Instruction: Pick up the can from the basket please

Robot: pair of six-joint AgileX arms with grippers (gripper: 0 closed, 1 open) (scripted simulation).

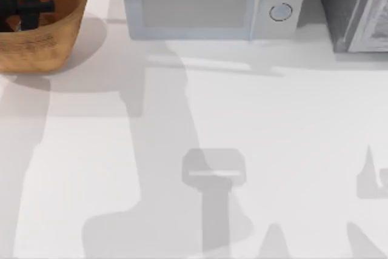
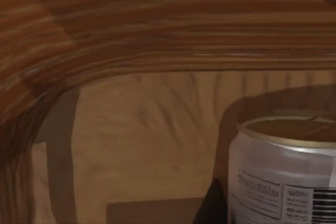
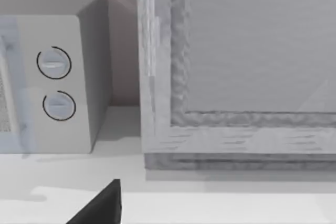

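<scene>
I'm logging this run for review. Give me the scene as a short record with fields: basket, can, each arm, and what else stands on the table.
basket: at the table's far left corner
can: upright on the basket floor
left pincer: down inside the basket, close beside the can
right arm: a dark fingertip low over the table, facing the appliances
other: microwave at the back; grey cabinet at back right

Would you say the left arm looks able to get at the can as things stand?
Probably yes: the left pincer is already down inside the basket, with the can upright close by and nothing between them.
</scene>
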